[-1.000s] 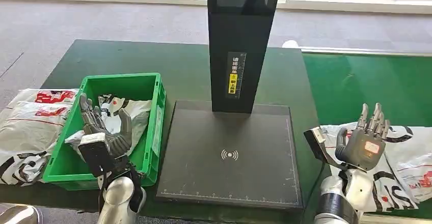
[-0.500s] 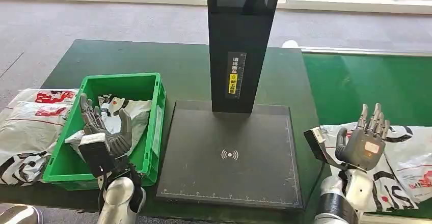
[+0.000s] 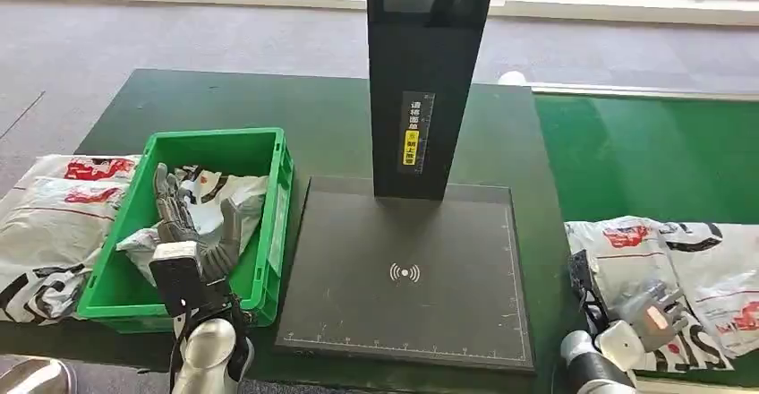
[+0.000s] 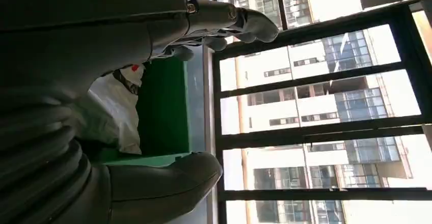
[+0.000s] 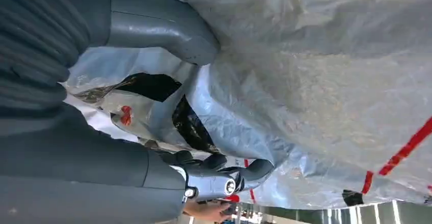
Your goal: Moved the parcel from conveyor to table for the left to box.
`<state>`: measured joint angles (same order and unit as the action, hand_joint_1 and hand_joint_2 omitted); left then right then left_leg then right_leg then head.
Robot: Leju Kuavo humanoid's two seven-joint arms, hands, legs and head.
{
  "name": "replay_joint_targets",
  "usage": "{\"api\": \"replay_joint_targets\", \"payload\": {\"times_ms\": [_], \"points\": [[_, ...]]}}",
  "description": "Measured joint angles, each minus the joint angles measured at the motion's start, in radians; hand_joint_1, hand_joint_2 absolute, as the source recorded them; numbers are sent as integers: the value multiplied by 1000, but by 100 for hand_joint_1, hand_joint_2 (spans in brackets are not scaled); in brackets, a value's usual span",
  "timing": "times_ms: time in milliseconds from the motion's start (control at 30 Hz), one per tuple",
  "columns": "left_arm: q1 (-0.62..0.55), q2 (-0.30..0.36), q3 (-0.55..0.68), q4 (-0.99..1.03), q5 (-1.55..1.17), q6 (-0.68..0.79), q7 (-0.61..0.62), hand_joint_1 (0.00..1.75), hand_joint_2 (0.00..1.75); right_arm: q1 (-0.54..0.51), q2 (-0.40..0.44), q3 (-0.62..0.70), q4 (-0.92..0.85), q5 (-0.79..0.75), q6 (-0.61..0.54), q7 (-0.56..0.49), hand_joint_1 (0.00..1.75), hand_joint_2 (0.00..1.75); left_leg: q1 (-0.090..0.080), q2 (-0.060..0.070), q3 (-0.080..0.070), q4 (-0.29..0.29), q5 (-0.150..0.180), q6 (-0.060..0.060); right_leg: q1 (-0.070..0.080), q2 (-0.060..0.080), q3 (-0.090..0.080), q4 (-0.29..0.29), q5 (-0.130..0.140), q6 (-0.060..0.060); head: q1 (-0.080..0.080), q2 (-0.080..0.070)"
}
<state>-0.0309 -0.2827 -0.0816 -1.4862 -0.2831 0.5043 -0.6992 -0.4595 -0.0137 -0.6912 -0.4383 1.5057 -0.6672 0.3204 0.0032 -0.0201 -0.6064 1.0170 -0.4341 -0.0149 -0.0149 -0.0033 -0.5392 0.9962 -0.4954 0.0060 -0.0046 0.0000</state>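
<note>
Left of the scanner plate (image 3: 405, 273), our left robot hand (image 3: 192, 237) hovers spread and empty over the green box (image 3: 273, 224). Right of it, our right robot hand (image 3: 652, 309) presses, fingers apart, onto the parcel (image 3: 626, 251) on the conveyor (image 3: 644, 161); transfer to the desk (image 3: 331, 121) not begun.

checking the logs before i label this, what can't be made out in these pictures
- Right hand, head view: whether it grips the parcel; low at the frame edge, fingers blurred.
- Green bin, head view: the left hand covers part of its contents.
- Scanner post, head view: top cut off; label too small to read.
</note>
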Motion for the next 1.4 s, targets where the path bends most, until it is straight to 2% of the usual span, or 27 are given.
{"api": "replay_joint_targets", "payload": {"times_ms": [367, 1400], "points": [[0, 0, 0, -1, -2, -1, 0, 0, 175, -17, -23, 16, 66, 0, 22, 14, 0, 175, 0, 0, 0, 1, 0, 0, 0, 0, 1, 0, 0, 0, 0, 0], [0, 0, 0, -1, -3, -1, 0, 0, 175, -29, -26, 16, 90, 0, 24, 18, 0, 175, 0, 0, 1, 1, 0, 0, 0, 0, 2, 0, 1, 1, 0, 0]]}}
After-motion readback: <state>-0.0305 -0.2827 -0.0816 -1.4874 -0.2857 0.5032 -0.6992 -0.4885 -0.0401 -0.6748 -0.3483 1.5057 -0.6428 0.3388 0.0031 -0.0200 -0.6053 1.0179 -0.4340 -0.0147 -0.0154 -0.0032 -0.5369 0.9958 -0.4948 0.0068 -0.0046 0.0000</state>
